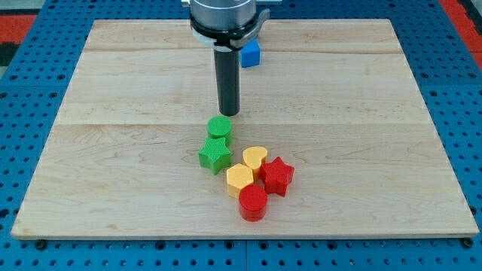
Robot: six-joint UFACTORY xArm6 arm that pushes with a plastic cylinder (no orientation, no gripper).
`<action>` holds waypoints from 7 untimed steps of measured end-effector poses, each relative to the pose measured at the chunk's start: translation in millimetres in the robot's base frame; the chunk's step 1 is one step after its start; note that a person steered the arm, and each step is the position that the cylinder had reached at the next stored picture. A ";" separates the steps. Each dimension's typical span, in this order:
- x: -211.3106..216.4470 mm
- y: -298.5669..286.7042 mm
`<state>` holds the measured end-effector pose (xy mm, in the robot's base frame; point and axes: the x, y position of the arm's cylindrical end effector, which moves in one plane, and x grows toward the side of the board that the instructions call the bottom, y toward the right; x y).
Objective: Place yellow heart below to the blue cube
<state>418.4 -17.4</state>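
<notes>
The yellow heart (255, 159) sits in a cluster of blocks near the board's middle, touching the yellow hexagon (239, 179) and the red star (278, 175). The blue cube (250, 53) is near the view's top, partly hidden behind the arm. Another blue block seen earlier above it is hidden by the arm. My tip (229, 113) is just above the green cylinder (220, 127), up and to the left of the yellow heart, and well below the blue cube.
A green star (215, 155) lies below the green cylinder. A red cylinder (253, 202) sits at the cluster's bottom. The wooden board (113, 150) rests on a blue pegboard.
</notes>
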 end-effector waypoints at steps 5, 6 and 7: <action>112.6 145.5; 166.6 122.2; 192.2 50.1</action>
<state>610.6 32.7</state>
